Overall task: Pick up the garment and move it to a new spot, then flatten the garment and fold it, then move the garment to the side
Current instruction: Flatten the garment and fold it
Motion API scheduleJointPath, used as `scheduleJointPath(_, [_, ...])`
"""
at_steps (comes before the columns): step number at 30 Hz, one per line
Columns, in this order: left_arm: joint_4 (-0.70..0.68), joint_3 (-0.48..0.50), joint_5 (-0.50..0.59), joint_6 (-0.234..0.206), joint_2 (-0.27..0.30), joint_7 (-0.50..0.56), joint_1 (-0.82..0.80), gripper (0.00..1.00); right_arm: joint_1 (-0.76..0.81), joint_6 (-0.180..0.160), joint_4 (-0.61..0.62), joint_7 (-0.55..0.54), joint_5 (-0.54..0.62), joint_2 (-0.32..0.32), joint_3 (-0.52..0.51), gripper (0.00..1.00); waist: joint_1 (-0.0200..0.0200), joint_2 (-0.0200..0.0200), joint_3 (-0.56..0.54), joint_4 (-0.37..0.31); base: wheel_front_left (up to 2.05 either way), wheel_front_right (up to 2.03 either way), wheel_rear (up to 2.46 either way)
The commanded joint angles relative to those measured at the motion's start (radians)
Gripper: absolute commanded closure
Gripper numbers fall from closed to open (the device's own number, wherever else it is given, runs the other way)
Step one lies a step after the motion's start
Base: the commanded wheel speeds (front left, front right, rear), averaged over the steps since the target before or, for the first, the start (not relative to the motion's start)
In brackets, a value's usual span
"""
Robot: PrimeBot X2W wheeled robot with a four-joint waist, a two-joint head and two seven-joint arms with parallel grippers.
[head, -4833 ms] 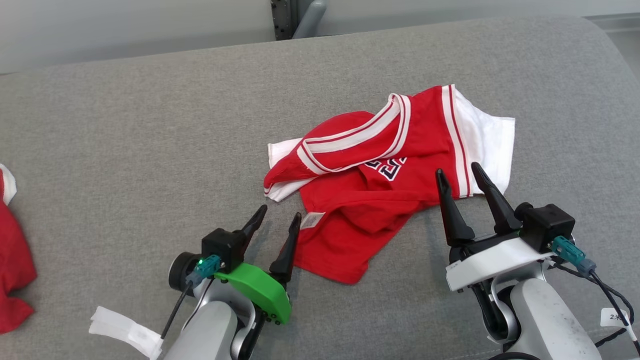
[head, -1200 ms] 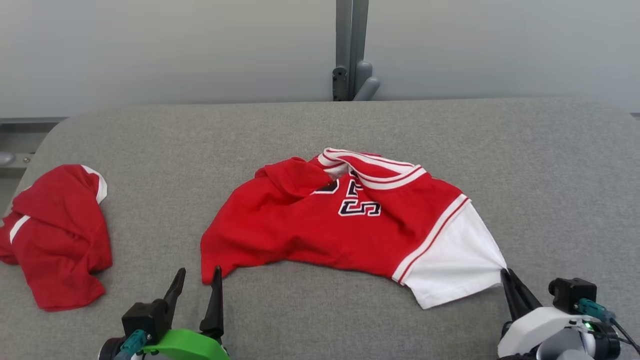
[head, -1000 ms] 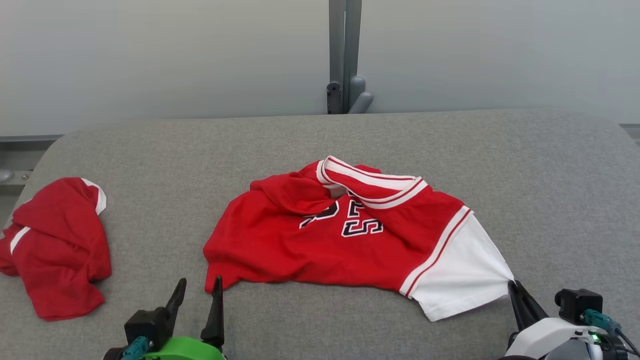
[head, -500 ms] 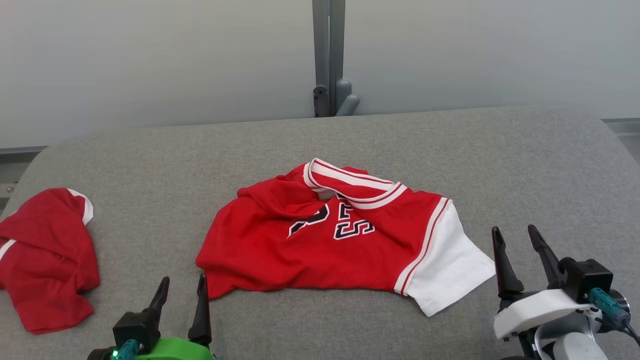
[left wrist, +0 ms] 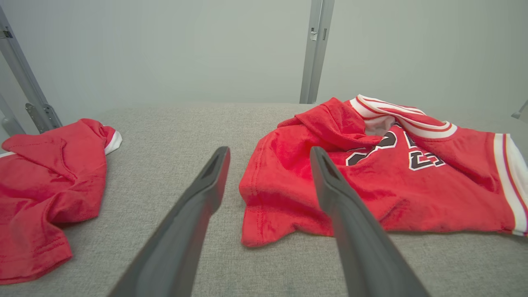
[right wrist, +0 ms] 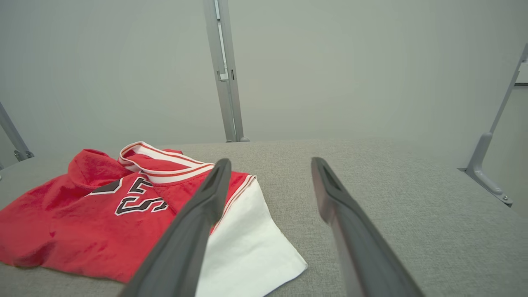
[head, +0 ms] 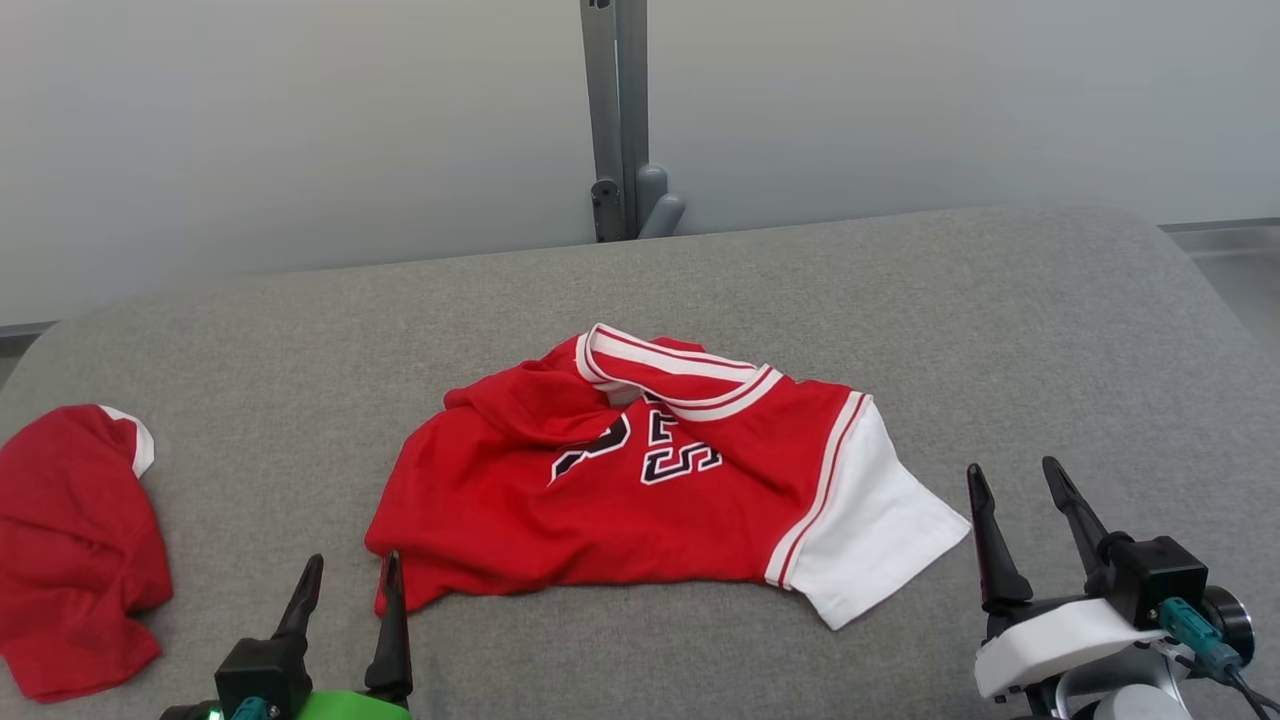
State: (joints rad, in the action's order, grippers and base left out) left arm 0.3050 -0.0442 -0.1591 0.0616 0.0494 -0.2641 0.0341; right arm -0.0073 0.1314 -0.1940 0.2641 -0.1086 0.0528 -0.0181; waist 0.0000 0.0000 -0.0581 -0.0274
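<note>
The garment (head: 640, 490), a red jersey with white sleeves, striped collar and dark numbers, lies rumpled in the middle of the grey cushion (head: 900, 300); its left part is bunched over itself. It also appears in the left wrist view as the garment (left wrist: 371, 173) and in the right wrist view as the garment (right wrist: 103, 214). My left gripper (head: 347, 572) stands open just in front of the jersey's lower left corner, not touching it. My right gripper (head: 1012, 477) is open too, a short way right of the white sleeve (head: 865, 530), with nothing between its fingers.
A second red garment (head: 70, 550) lies crumpled at the cushion's far left edge, also seen as the red garment (left wrist: 45, 181). A grey metal post (head: 615, 120) rises behind the cushion against a pale wall. Bare cushion stretches to the right and behind the jersey.
My right gripper has let go of the white sleeve, opened and drawn back to the right. The sleeve has settled flat. The head camera has turned, shifting the whole scene leftward.
</note>
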Motion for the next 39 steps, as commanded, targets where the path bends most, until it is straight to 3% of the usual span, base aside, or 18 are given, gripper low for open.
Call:
scheduleJointPath(1, [-0.008, 0.001, 0.007, -0.009, 0.002, 0.000, 0.019, 0.00, 0.011, -0.001, 0.002, 0.000, 0.012, 0.002, -0.002, 0.00, 0.0000, 0.0000, -0.008, -0.006, 0.00, 0.00, 0.00])
scheduleJointPath(15, [-0.014, -0.014, -0.001, -0.013, 0.002, 0.000, 0.028, 0.00, 0.017, -0.001, -0.019, 0.000, 0.010, -0.001, -0.004, 0.00, 0.0000, 0.0000, 0.011, -0.008, 0.00, 0.00, 0.00])
scheduleJointPath(28, [0.121, -0.042, -0.085, 0.002, 0.002, 0.000, -0.054, 0.00, -0.025, -0.001, -0.067, 0.000, -0.005, -0.001, 0.005, 0.00, 0.0000, 0.0000, 0.109, -0.004, 0.00, 0.00, 0.00])
scheduleJointPath(39, [0.197, -0.017, -0.143, -0.020, 0.003, 0.000, -0.108, 0.00, -0.065, -0.001, -0.057, 0.000, -0.015, 0.010, 0.008, 0.00, 0.0000, 0.0000, 0.175, -0.020, 0.00, 0.00, 0.00])
